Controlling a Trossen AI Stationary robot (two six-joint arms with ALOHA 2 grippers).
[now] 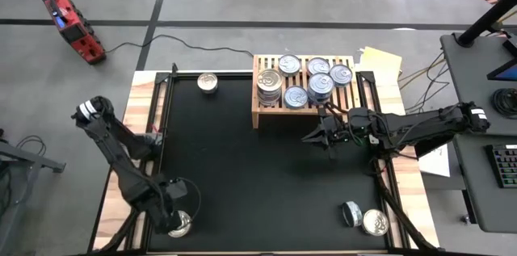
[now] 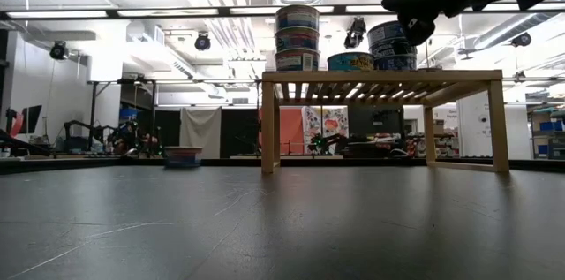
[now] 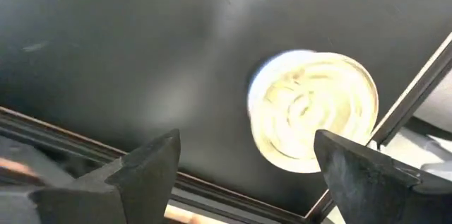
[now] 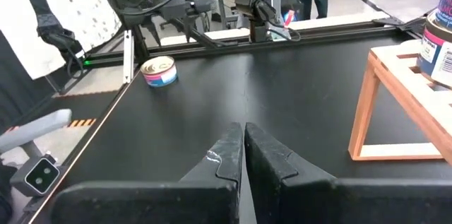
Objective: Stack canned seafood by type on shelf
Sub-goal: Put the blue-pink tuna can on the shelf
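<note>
The light-wood shelf (image 1: pixel 260 111) stands at the table's far side and carries several silver-lidded cans (image 1: pixel 295 97), some of them stacked (image 2: pixel 297 37). My left gripper (image 3: pixel 246 138) hovers open above a lone can (image 3: pixel 311 111) that stands on its base at the mat's near left corner (image 1: pixel 182 225); its fingers stand apart from the can. My right gripper (image 4: pixel 244 128) is shut and holds nothing. It hangs in the air in front of the shelf's right half (image 1: pixel 311 137), about level with the cans' tops (image 2: pixel 415 19). The lone can's label looks pink and blue (image 4: pixel 159 71).
One more can (image 1: pixel 208 83) stands on the mat to the left of the shelf (image 2: pixel 183 156). Two cans (image 1: pixel 351 214) (image 1: pixel 373 222) rest near the mat's near right corner. A black rail (image 4: pixel 127 54) frames the mat. The mat's middle (image 1: pixel 258 175) is bare.
</note>
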